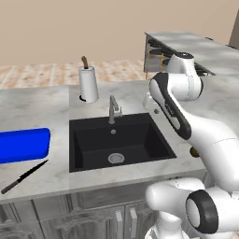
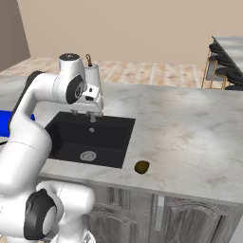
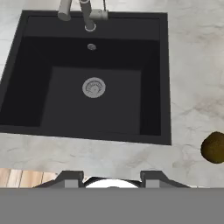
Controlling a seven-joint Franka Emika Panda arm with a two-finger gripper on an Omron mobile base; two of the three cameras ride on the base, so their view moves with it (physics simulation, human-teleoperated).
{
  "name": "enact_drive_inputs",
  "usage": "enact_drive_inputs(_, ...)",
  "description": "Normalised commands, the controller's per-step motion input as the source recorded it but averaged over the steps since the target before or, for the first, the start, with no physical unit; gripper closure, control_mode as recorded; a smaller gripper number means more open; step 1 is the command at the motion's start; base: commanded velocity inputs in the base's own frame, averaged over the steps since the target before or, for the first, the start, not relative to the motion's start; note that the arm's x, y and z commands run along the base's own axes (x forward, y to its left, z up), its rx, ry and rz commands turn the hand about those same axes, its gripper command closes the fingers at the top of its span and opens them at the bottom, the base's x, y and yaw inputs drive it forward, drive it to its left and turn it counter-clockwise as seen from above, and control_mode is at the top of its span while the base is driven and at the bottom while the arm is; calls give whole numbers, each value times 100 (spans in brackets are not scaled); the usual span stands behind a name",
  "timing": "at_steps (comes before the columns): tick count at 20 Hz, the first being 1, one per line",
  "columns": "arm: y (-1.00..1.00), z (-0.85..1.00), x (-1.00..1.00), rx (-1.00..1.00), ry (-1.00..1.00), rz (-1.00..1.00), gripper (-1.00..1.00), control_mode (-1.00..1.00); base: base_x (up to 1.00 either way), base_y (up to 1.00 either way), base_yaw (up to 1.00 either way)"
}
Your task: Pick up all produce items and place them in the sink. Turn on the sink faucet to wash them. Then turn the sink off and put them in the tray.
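Observation:
The produce item [image 2: 141, 166], small, round and brownish-yellow, lies on the counter just right of the sink [image 2: 71, 137], near the front edge. The hand view has it at the right edge [image 3: 214, 147]; a sliver of it peeks past the arm [image 1: 193, 152] in the left base view. My gripper [image 2: 83, 114] hangs above the black sink [image 3: 109, 118], open, nothing between its fingertips [image 3: 70, 177]. The sink [image 1: 93, 140] holds nothing but its silver drain [image 3: 93, 87]. The grey sink faucet [image 1: 113, 108] stands at the back rim [image 3: 87, 13]. The blue tray [image 1: 23, 144] lies left of the sink.
A white paper-towel roll [image 1: 87, 84] stands behind the sink to the left. A dark knife [image 1: 23, 177] lies near the front counter edge below the tray. Marble counter [image 2: 190, 137] stretches right of the sink. Bar stools [image 2: 223, 61] stand at the far right.

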Motion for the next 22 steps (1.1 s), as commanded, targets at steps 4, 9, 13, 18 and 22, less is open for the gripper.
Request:
enact_drive_inputs(4,-24,0,-2,0,0,0,-100,-100,0,0,0)
enact_drive_inputs(9,-50,0,-2,0,0,-1,-100,-100,0,0,0)
enact_drive_inputs(13,-69,-14,-15,3,0,-1,-100,-100,0,0,0)
enact_drive_inputs(18,-64,-32,-31,4,0,-5,-100,-100,0,0,0)
enact_drive_inputs(22,-62,-51,-14,2,1,-6,-100,-100,0,0,0)
